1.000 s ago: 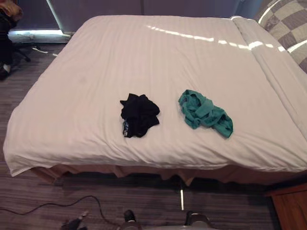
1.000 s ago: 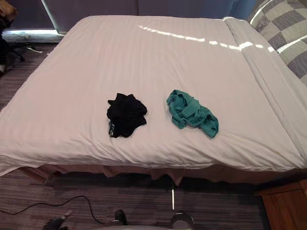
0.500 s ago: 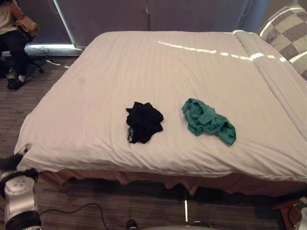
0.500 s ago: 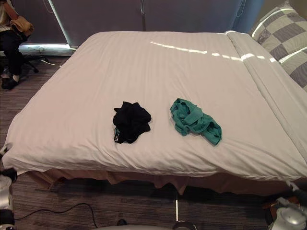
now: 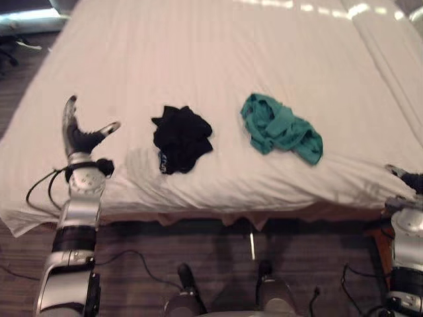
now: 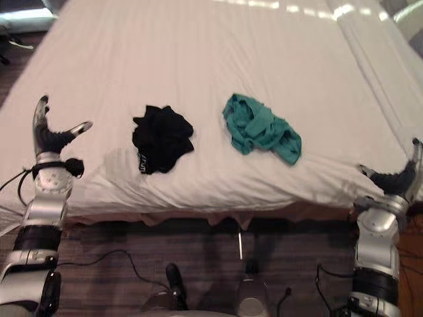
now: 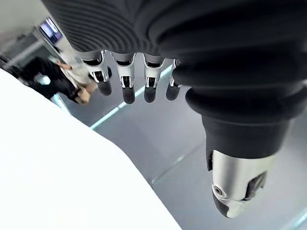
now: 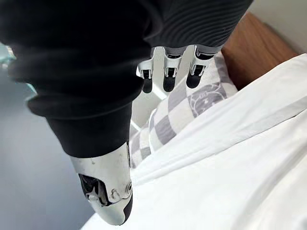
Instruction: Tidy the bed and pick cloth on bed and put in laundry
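Matt striped cloth bedcover (image 5: 218, 59); crumpled soft teal cloth (image 5: 281, 129).

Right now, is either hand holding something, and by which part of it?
Nothing is held. The left hand and the right hand are open and empty; the black cloth and the green cloth lie free on the bed.

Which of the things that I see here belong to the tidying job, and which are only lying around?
For the job:
- black cloth and green cloth, crumpled on the bed
- left hand and right hand, open, holding nothing

Only around:
- checked pillow
- person beyond the bed
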Controlling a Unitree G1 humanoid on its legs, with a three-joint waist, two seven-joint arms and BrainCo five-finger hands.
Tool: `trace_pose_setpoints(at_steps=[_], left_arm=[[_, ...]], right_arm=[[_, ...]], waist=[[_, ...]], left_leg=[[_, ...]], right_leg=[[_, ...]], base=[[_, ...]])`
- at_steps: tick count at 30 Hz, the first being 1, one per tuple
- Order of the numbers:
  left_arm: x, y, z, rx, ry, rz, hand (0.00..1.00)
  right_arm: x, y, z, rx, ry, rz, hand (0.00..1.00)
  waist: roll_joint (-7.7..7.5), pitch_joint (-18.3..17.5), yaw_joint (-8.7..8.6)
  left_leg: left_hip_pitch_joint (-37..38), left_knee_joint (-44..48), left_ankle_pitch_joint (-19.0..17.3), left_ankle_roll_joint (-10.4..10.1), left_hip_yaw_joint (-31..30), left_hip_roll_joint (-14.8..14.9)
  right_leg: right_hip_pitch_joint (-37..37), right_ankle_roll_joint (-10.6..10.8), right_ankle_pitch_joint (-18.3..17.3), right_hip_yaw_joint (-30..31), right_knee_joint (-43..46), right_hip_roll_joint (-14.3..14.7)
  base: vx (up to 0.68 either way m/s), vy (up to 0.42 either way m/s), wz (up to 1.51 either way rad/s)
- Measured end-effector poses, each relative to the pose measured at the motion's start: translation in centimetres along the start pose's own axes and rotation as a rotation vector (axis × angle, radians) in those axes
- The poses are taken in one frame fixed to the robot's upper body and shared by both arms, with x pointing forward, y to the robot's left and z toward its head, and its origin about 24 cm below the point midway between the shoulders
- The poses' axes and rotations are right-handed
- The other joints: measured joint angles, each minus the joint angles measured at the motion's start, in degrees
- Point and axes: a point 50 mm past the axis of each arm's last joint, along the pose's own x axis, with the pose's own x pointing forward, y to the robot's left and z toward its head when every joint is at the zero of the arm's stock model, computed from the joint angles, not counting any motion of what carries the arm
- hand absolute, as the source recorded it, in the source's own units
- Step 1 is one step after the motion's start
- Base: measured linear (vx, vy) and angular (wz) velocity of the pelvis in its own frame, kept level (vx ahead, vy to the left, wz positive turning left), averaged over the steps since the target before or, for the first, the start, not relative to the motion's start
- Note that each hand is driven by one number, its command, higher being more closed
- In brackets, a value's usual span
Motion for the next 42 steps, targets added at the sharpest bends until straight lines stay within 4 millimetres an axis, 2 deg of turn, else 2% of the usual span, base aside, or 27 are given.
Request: trace_pose_setpoints(at_steps=[1, 3, 6, 10, 11, 15, 20, 25, 28, 32, 33, 34, 35, 37, 38, 40, 42], left_arm=[[0.4, -0.3, 0.4, -0.002, -0.009, -0.005, 0.0], [1.8, -1.3, 2.3, 0.015, -0.053, -0.024, 0.0], [3.2, -2.2, 4.3, 0.041, -0.094, -0.046, 0.0], [4.3, -3.0, 5.2, 0.107, -0.098, -0.078, 0.0], [4.5, -3.3, 5.4, 0.13, -0.1, -0.088, 1.0], [5.5, -3.9, 5.9, 0.217, -0.082, -0.129, 1.0], [5.9, -4.3, 6.7, 0.298, -0.113, -0.164, 1.0], [5.2, -5.7, 6.6, 0.294, -0.114, -0.212, 1.0], [3.6, -6.9, 6.2, 0.196, -0.127, -0.25, 1.0], [-0.8, -8.2, 4.1, 0.024, -0.138, -0.336, 1.0], [-2.2, -8.2, 3.7, -0.03, -0.143, -0.357, 1.0], [-2.8, -8.3, 3.5, -0.056, -0.143, -0.367, 1.0], [-4.2, -8.3, 2.8, -0.115, -0.122, -0.384, 1.0], [-7.7, -8.1, 0.4, -0.251, -0.021, -0.418, 1.0], [-8.7, -8.0, -0.5, -0.268, 0.019, -0.429, 1.0], [-12.0, -7.6, -3.7, -0.284, 0.166, -0.462, 1.0], [-14.3, -7.5, -5.8, -0.285, 0.282, -0.477, 1.0]], right_arm=[[0.1, 0.1, 0.4, 0.006, -0.016, 0.003, 0.0], [0.6, 0.6, 3.1, 0.026, -0.126, 0.017, 0.0], [0.9, 0.5, 5.5, 0.052, -0.229, 0.016, 0.0], [0.9, 0.5, 6.9, 0.077, -0.287, 0.012, 0.0], [0.8, 0.5, 7.2, 0.082, -0.303, 0.01, 0.0], [0.7, 0.6, 8.3, 0.104, -0.353, 0.014, 0.0], [0.6, 0.4, 8.9, 0.116, -0.376, 0.007, 0.0], [1.5, 0.3, 11.1, 0.166, -0.427, -0.025, 0.0], [3.0, 0.4, 12.7, 0.143, -0.473, -0.018, 0.0], [5.3, 0.1, 14.0, 0.074, -0.495, -0.02, 0.0], [6.0, -0.3, 14.2, 0.043, -0.497, -0.025, 0.0], [6.3, -0.4, 14.2, 0.028, -0.496, -0.025, 0.0], [7.0, -0.6, 14.2, -0.005, -0.487, -0.017, 0.0], [8.4, -0.6, 14.1, -0.048, -0.445, 0.0, 0.0], [8.8, -0.5, 14.0, -0.063, -0.43, 0.01, 0.0], [9.6, -0.5, 13.5, -0.099, -0.387, 0.022, 0.0], [10.2, -0.8, 13.1, -0.122, -0.359, 0.024, 0.0]], waist=[[0.01, 0.5, -0.15], [0.14, 2.97, -1.02], [0.13, 5.89, -1.45], [0.11, 8.08, -2.44], [0.09, 9.15, -2.55], [-0.05, 12.02, -2.7], [-0.03, 12.35, -2.4], [-0.03, 12.35, -2.07], [0.22, 12.44, -1.21], [1.26, 12.64, 0.07], [1.83, 12.67, 1.01], [2.19, 12.71, 1.19], [3.07, 12.75, 1.72], [4.96, 12.82, 2.61], [5.58, 12.82, 2.63], [6.84, 12.8, 4.07], [8.02, 12.98, 4.7]], left_leg=[[-0.37, 0.0, 0.08, 0.1, 0.18, -0.01], [-2.25, 0.01, 0.41, 0.34, 0.72, -0.08], [-3.92, 0.02, 0.67, 0.57, 2.1, -0.2], [-5.83, 0.03, 1.04, 0.76, 2.49, -0.33], [-5.85, 0.03, 1.06, 0.76, 2.86, -0.34], [-6.99, 0.03, 1.15, 0.88, 3.75, -0.5], [-7.15, 0.03, 1.16, 0.88, 3.88, -0.48], [-7.66, 0.02, 1.4, 1.05, 3.15, -0.49], [-7.95, 0.02, 1.63, 1.1, 1.8, -0.61], [-8.48, 0.03, 1.88, 1.18, -1.04, -0.72], [-8.91, 0.03, 1.96, 1.28, -1.69, -0.83], [-9.11, 0.03, 2.02, 1.36, -2.1, -0.9], [-9.58, 0.03, 2.2, 1.46, -2.9, -1.06], [-10.41, 0.02, 2.45, 1.76, -4.15, -1.49], [-10.61, 0.02, 2.47, 1.79, -4.48, -1.53], [-11.38, 0.01, 2.95, 1.27, -5.25, -1.58], [-12.36, 0.01, 3.25, 1.34, -6.19, -1.47]], right_leg=[[-0.31, 0.0, 0.32, 0.13, -0.29, 0.03], [-2.15, -0.01, 2.08, 1.05, -1.83, 0.27], [-3.99, 0.08, 3.69, 2.31, -3.33, 0.42], [-6.03, -0.03, 4.53, 3.09, -3.76, 0.45], [-6.07, -0.01, 4.71, 3.26, -3.92, 0.46], [-7.5, 0.05, 5.69, 4.44, -4.69, 0.52], [-7.62, 0.06, 5.68, 4.36, -4.69, 0.46], [-7.46, 0.09, 5.67, 3.29, -4.61, 0.21], [-7.01, 0.22, 5.57, 2.14, -4.59, -0.08], [-5.71, 0.53, 5.33, -0.33, -4.59, -0.51], [-5.71, 0.55, 5.31, -0.95, -4.61, -0.67], [-5.67, 0.56, 5.31, -1.29, -4.61, -0.77], [-5.53, 0.64, 5.25, -1.83, -4.65, -0.99], [-5.31, 0.86, 5.1, -3.16, -4.79, -1.51], [-5.22, 0.86, 5.1, -3.5, -4.85, -1.57], [-5.07, 0.86, 5.1, -4.38, -5.65, -1.61], [-5.08, 0.84, 5.09, -5.57, -5.66, -1.56]], base=[[-0.02, 0.024, -0.15], [-0.01, 0.019, -0.17], [0.0, 0.014, -0.18], [0.02, 0.001, -0.05], [0.02, 0.006, -0.11], [0.02, 0.002, -0.1], [0.03, -0.008, 0.01], [0.04, -0.012, 0.1], [0.05, -0.018, 0.17], [0.07, -0.022, 0.31], [0.06, -0.015, 0.28], [0.06, -0.011, 0.31], [0.06, -0.004, 0.32], [0.06, -0.002, 0.35], [0.04, 0.0, 0.27], [0.04, -0.009, 0.19], [0.02, -0.017, 0.28]])
